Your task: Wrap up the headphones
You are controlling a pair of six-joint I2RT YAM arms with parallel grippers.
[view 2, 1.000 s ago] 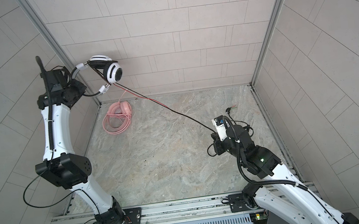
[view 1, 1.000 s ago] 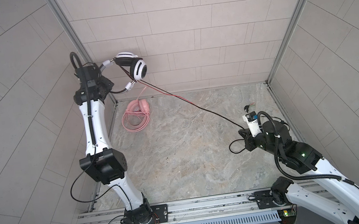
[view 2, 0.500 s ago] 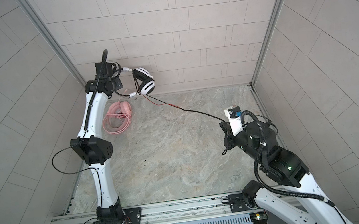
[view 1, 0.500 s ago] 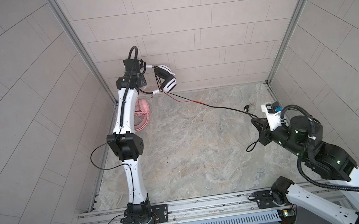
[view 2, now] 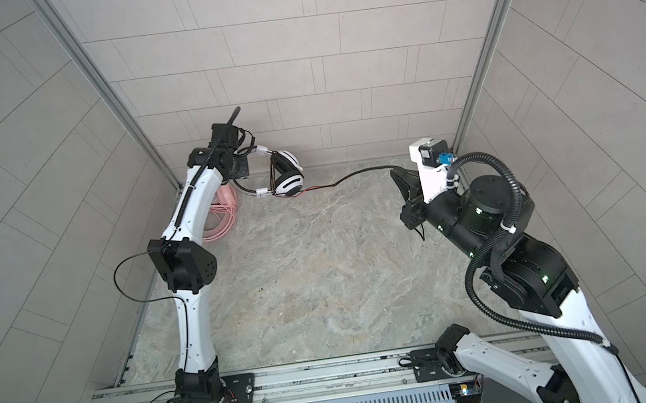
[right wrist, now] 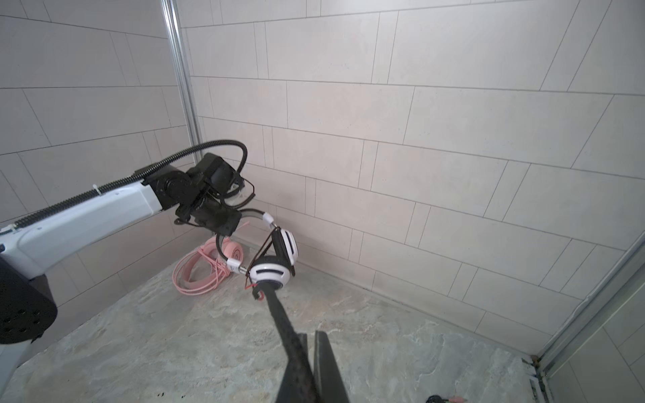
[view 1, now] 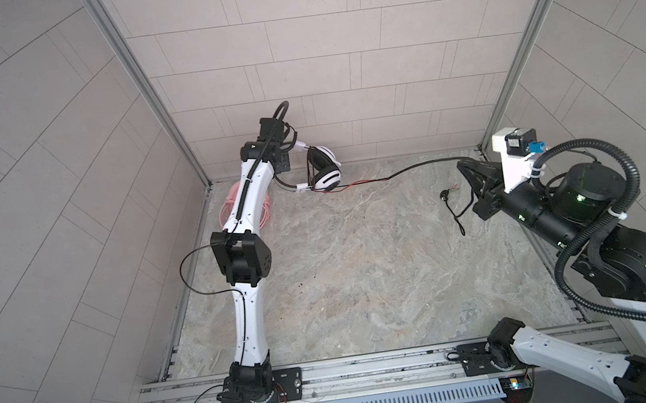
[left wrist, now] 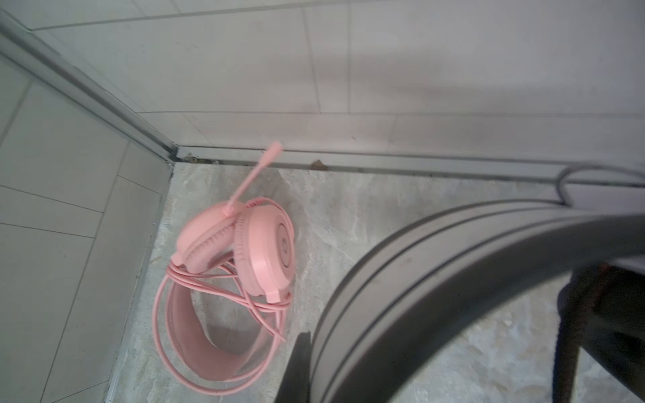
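The left tool [view 1: 286, 154] grips the thin band [right wrist: 253, 211] of the white-and-black headphones [view 1: 323, 169], holding them up above the bench [view 1: 363, 268] by the back wall [view 1: 340, 83]. The right tool [right wrist: 312, 352] pinches their black cable [view 1: 413, 166] and holds it out, probably for winding. The pink headphones [left wrist: 258, 251] lie wrapped in the corner.

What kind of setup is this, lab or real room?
Probably a lab test cell: tile-look wall panels framed by aluminium posts, marble-look tabletop, left arm and right arm bolted to a front rail.

Pink headset [left wrist: 265, 251]; wht/blk headset [view 1: 326, 177], blk cable [view 1: 421, 163]; floor [view 1: 364, 281] grey marbled; walls [view 1: 335, 42] beige tile.
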